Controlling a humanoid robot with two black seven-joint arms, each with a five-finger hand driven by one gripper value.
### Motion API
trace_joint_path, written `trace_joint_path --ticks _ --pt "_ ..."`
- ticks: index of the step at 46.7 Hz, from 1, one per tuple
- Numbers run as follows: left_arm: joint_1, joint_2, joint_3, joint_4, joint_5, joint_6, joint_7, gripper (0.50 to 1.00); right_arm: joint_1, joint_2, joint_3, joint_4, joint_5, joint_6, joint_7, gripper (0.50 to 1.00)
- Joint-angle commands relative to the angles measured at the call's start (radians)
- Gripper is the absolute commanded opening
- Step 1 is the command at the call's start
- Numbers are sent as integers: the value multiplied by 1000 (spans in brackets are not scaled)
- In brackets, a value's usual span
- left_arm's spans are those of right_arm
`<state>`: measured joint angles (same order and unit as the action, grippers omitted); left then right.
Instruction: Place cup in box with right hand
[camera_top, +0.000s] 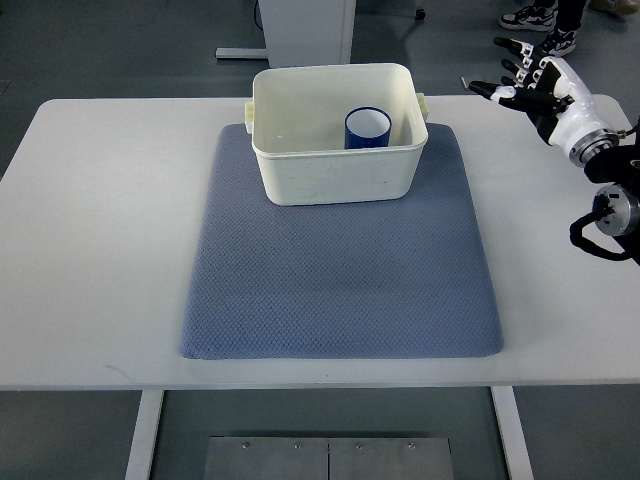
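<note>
A blue cup (367, 128) with a white inside stands upright inside the cream plastic box (330, 165), toward its right side. The box sits at the far end of a blue-grey mat (340, 270). My right hand (522, 76) hovers over the table's far right corner, to the right of the box and apart from it. Its fingers are spread and hold nothing. The left arm does not show.
The white table (100, 220) carries the mat in its middle. A white cabinet base (300, 30) stands on the floor behind the table. A person's shoes (540, 18) show at the top right, just beyond my right hand.
</note>
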<state>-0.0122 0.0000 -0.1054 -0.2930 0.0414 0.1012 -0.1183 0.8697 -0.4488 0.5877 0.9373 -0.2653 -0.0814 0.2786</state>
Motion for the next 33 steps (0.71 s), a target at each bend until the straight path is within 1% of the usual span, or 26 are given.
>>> trace_joint_path --ticks 1,14,33 --pt "0 0 0 0 0 0 0 1000 -41 1 56 -2 0 0 1 1000" --pt "0 0 1 0 0 0 0 1000 -112 21 96 -3 -2 0 4 1000" --pt "0 0 0 0 0 0 0 1000 -232 228 294 -9 -3 0 4 1000"
